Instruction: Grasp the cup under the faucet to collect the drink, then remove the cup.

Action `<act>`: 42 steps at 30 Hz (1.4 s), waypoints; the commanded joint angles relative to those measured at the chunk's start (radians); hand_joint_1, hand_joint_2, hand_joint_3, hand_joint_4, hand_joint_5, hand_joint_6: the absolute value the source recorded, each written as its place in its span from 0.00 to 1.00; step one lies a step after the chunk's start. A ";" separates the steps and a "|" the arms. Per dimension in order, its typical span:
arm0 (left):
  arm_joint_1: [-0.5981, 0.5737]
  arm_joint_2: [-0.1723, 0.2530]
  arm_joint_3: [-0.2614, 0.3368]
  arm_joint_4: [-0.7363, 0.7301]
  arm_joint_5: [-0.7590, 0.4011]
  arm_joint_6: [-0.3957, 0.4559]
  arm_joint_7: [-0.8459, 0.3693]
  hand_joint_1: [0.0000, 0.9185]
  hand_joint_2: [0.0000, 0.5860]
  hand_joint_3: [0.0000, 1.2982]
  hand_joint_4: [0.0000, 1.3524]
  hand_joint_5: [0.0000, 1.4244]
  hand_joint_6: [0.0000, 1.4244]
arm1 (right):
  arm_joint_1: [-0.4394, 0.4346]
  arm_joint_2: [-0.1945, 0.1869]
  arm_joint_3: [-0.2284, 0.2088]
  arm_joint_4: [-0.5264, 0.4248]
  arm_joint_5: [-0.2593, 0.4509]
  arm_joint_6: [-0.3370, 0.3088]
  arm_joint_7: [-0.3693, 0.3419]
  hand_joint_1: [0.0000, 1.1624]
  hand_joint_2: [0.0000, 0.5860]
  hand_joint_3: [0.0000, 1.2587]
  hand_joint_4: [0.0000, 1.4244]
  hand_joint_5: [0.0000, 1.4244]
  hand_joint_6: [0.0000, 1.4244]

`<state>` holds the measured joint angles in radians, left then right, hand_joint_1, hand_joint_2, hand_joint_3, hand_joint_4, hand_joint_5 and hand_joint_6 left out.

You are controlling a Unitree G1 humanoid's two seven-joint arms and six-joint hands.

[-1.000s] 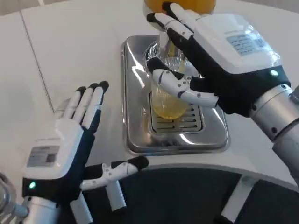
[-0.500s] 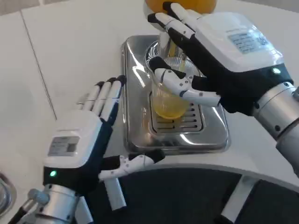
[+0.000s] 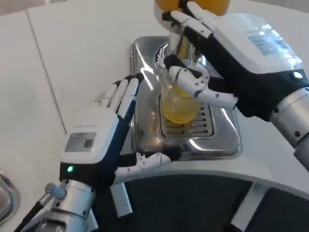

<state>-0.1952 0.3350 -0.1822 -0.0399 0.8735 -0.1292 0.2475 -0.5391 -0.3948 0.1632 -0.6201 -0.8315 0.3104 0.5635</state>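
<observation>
I see my right hand [image 3: 236, 63] at the faucet, above the cup [image 3: 181, 99]. Its fingers [image 3: 193, 21] are up by the faucet and the thumb shows in front of the cup, but the cup is not clamped between them. The cup is clear with ribbed sides and has yellow drink in its lower half. It is upright over the slotted grate of the shiny metal tray [image 3: 219, 140], right under the faucet [image 3: 179, 46]. I cannot tell if its bottom touches the grate. A thin yellow stream runs from the faucet into the cup. Above the faucet I see the bottom of an orange tank [image 3: 166, 5].

My left hand [image 3: 104, 140] is flat with its back up, and it holds nothing. Its fingers [image 3: 123, 94] are straight and side by side, and the tips reach the left edge of the tray, just beside the cup but not touching it. Its thumb sticks out to the right along the front edge of the tray. The tray sits on the white table [image 3: 72, 53].
</observation>
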 commanded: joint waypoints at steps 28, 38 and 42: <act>-0.120 -0.002 -0.056 0.144 -0.067 -0.019 0.034 0.09 0.07 0.00 0.00 0.04 0.09 | 0.336 -0.096 -0.302 -0.303 0.324 0.088 -0.008 0.15 0.85 0.03 0.00 0.00 0.02; -0.159 -0.021 -0.065 0.216 -0.101 -0.048 0.084 0.11 0.07 0.00 0.00 0.07 0.11 | 0.648 -0.113 -0.383 -0.254 0.397 -0.230 -0.085 0.23 0.83 0.04 0.00 0.00 0.04; -0.171 -0.033 -0.064 0.238 -0.112 -0.058 0.107 0.12 0.07 0.00 0.00 0.08 0.11 | 0.770 -0.135 -0.432 -0.222 0.384 -0.383 -0.120 0.24 0.82 0.03 0.00 0.00 0.04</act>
<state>-0.3584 0.3135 -0.2426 0.1767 0.7742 -0.1705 0.3341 0.1612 -0.5141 -0.2335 -0.8609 -0.4454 0.0160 0.4710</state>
